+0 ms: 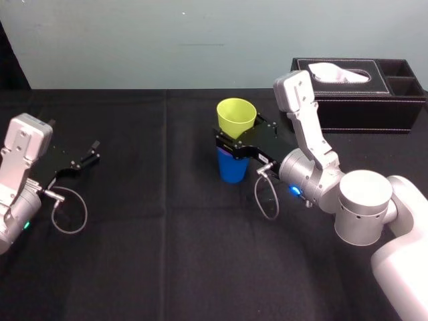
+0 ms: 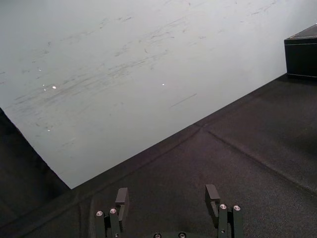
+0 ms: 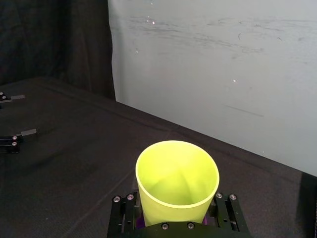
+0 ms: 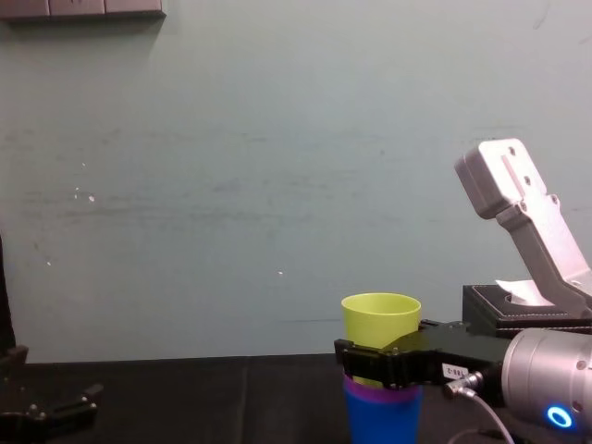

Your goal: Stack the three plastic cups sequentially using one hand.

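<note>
The yellow-green cup (image 1: 237, 115) stands uppermost in a stack at the table's middle. It sits inside the purple cup (image 4: 379, 392), of which a thin band shows, and that one is nested in the blue cup (image 1: 233, 168) on the black cloth. My right gripper (image 1: 231, 142) reaches in from the right and is shut on the yellow-green cup's lower wall, a finger on each side (image 3: 176, 210). My left gripper (image 1: 93, 152) rests open at the far left, well away from the cups, with nothing between its fingers (image 2: 122, 196).
A black leather tissue box (image 1: 361, 87) stands at the back right, behind my right arm. The black tablecloth (image 1: 167, 254) runs up to a pale wall close behind the stack. Bare cloth lies between the stack and my left gripper.
</note>
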`<action>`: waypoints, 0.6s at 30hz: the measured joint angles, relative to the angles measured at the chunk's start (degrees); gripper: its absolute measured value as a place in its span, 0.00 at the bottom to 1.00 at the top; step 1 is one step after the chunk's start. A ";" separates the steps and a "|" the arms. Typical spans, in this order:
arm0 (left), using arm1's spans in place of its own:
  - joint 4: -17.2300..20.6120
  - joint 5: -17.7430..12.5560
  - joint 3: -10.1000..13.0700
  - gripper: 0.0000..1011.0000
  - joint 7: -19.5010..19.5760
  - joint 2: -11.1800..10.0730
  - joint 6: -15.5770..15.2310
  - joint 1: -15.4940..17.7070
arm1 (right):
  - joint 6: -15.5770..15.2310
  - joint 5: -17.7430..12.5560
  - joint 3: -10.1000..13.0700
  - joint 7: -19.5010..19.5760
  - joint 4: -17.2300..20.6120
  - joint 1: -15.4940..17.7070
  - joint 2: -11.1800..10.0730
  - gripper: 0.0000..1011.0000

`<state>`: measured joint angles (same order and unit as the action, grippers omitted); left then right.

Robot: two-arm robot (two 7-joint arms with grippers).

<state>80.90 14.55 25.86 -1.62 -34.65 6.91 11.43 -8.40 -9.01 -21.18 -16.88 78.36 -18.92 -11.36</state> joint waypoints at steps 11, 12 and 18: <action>0.00 0.00 0.00 1.00 0.00 0.00 0.00 0.00 | 0.00 -0.01 0.07 -0.19 -0.16 0.04 -0.03 0.72; 0.00 0.00 0.00 1.00 0.00 0.00 0.00 0.00 | 0.00 -0.02 0.06 -0.19 -0.15 0.04 -0.03 0.72; 0.00 0.00 0.00 1.00 0.00 0.00 0.00 0.00 | 0.00 -0.03 0.06 -0.19 -0.11 0.04 -0.03 0.72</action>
<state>80.90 14.55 25.86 -1.62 -34.65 6.90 11.43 -8.40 -9.04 -21.13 -17.06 78.25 -18.88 -11.39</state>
